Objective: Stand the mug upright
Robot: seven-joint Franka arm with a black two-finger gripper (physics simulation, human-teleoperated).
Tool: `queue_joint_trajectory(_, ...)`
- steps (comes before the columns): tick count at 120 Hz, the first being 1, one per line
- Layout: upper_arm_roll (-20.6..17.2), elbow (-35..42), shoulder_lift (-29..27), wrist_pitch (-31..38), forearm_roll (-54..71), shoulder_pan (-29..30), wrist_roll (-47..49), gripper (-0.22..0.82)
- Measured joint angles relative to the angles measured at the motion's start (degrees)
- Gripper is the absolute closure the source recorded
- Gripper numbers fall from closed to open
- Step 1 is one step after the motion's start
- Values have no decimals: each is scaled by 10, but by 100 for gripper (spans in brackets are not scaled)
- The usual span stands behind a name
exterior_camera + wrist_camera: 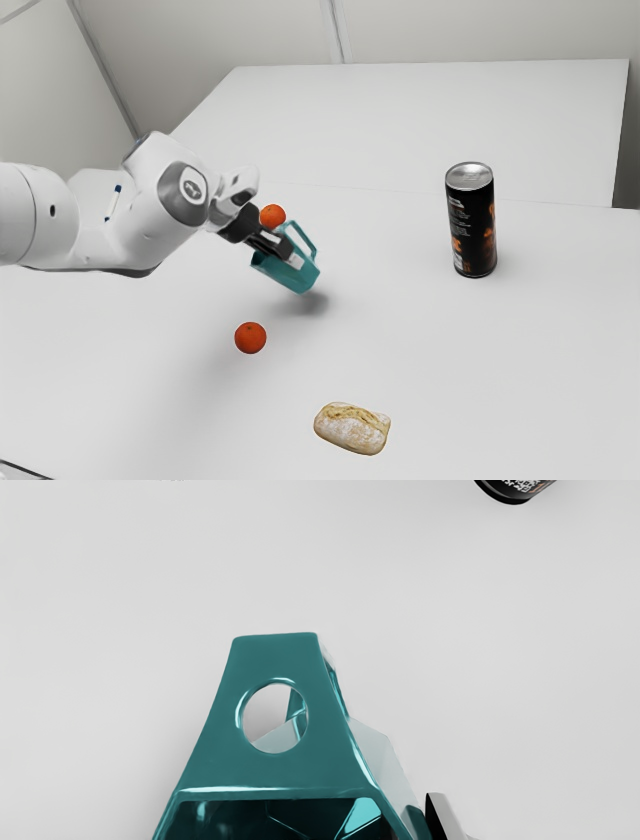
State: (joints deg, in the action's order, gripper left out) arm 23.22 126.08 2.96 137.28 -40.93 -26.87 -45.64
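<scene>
While the gripper (288, 255) grips it, the teal mug (297, 277) hangs tilted just above the table (420, 350), with a soft shadow (304, 304) beneath. Its mouth faces back toward the gripper, its base points away and down, and its handle (303, 238) stands out on the upper side. In the wrist view the mug lies straight ahead of the hand, with a round hole through its flat, tapered teal part.

The gripper is closed on the mug's wall, its fingers parted by no more than what they hold. In the wrist view 1 finger (444, 814) sits against the mug's outer side; the other is hidden.

Toward the exterior view's right, well apart from the mug, a black can (471, 225) stands upright with orange graphics and pale lettering too small to read. By its base, the wrist view gives part of a QR code (522, 484) and an orange character beside it, cut off by the edge. The arm (150, 225) bears a round emblem (193, 187).

Of 2 oranges, 1 orange (272, 215) is near the gripper and the other orange (250, 338) is closer to the bread roll (352, 429).
</scene>
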Motion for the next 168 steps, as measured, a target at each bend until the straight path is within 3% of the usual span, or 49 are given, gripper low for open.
queue_joint_trajectory(26,0,-31,7,5,231,-1,89,78)
queue_joint_trajectory(50,0,-34,6,-40,338,-6,172,78)
queue_joint_trajectory(94,1,-31,23,-70,388,-4,274,78)
queue_joint_trajectory(156,1,-5,39,-10,411,-5,346,78)
queue_joint_trajectory(168,1,-5,39,-5,411,-5,353,73)
